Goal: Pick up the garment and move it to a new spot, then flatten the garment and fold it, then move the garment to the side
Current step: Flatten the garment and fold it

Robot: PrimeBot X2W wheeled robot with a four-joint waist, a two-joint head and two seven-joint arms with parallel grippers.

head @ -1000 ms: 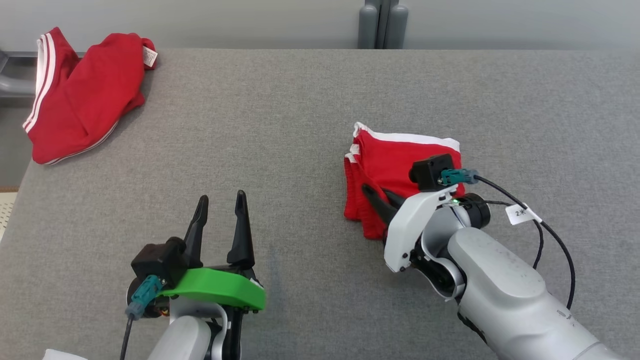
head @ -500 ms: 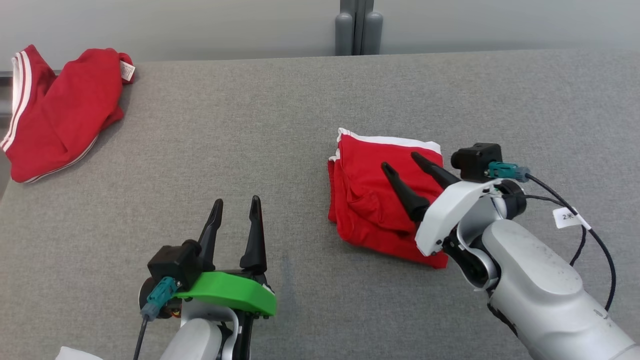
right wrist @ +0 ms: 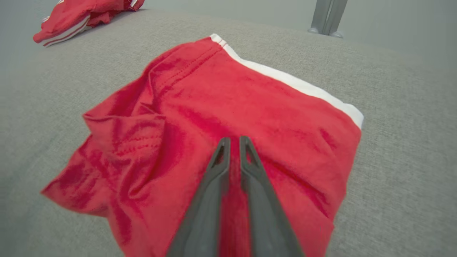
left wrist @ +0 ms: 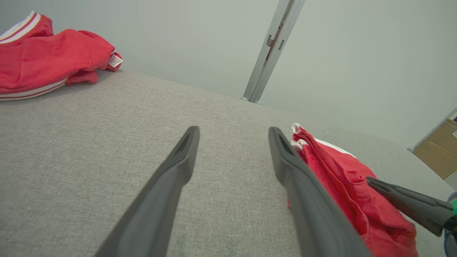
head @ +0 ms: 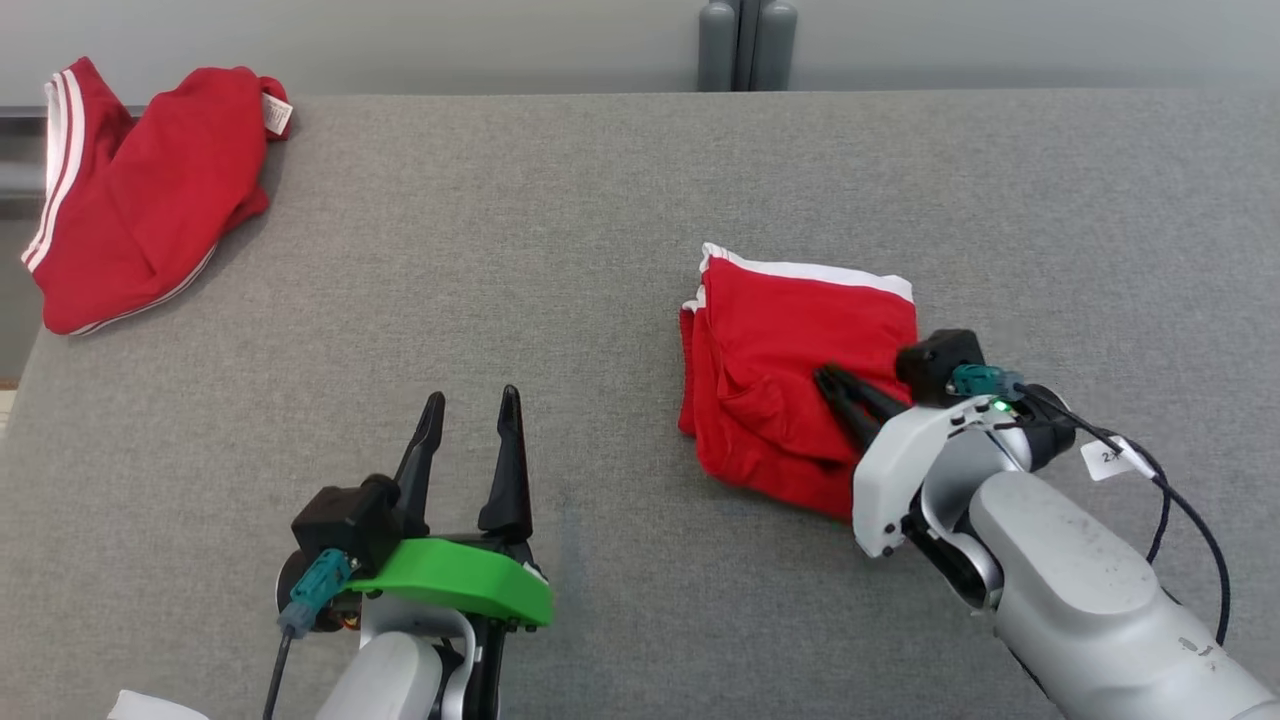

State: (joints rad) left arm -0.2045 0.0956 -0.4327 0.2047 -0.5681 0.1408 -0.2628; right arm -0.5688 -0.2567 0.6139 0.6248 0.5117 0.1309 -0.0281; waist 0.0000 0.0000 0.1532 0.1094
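Soft red garment [head: 800, 360], folded square and white-banded, lies on the grey woven counter [head: 560, 230]. Right tool [right wrist: 234, 140] sits atop it, tapered fingers nearly together; whether pinching cloth, I can't tell. Left tool [head: 472, 395], leftward of it, stands spread.

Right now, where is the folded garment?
The folded garment lies right of centre in the head view, on the table, under the right gripper; another red garment lies far left.

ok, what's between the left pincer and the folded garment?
Just bare grey tabletop. The head view shows that stretch between the left pincer and the folded garment with nothing on it.
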